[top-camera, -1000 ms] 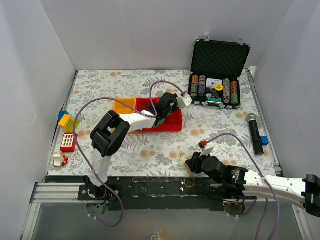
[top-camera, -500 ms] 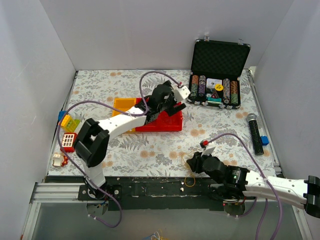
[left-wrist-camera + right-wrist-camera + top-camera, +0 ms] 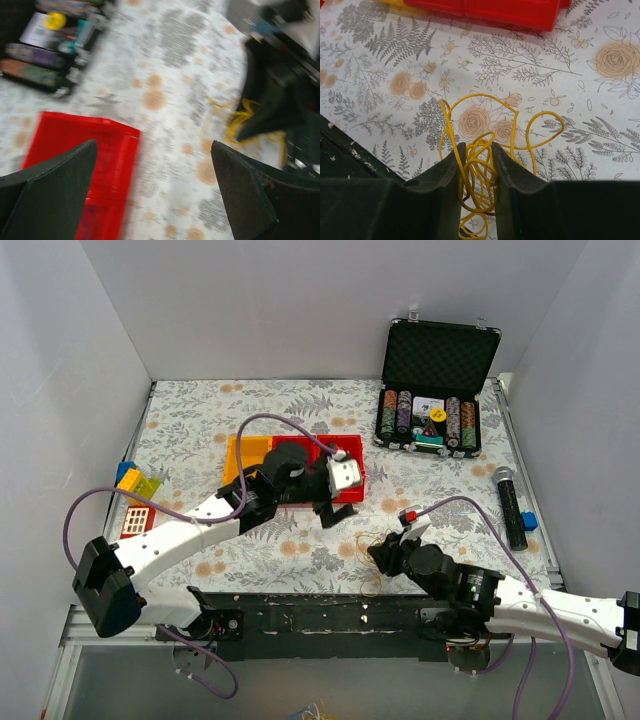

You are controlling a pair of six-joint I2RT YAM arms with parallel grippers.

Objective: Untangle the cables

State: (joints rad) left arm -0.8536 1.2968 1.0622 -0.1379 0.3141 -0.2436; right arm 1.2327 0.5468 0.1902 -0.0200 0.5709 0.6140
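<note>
1. My left gripper [image 3: 154, 145] has risen over the red bin [image 3: 485, 9] and swung toward my right gripper [image 3: 477, 148]. Its jaws gape wide and hold nothing.
2. My right gripper is clamped on the cables [image 3: 479, 165]. Their yellow loops fan out just ahead of its fingertips.
3. From my left gripper the cables lie ahead and to the right, near but untouched. I judge a second grasp comes next, to draw strands apart.
4. Count: one tangle, with only yellow strands showing and their number unclear; two grippers; one red bin; one yellow bin [image 3: 245, 452].
</note>
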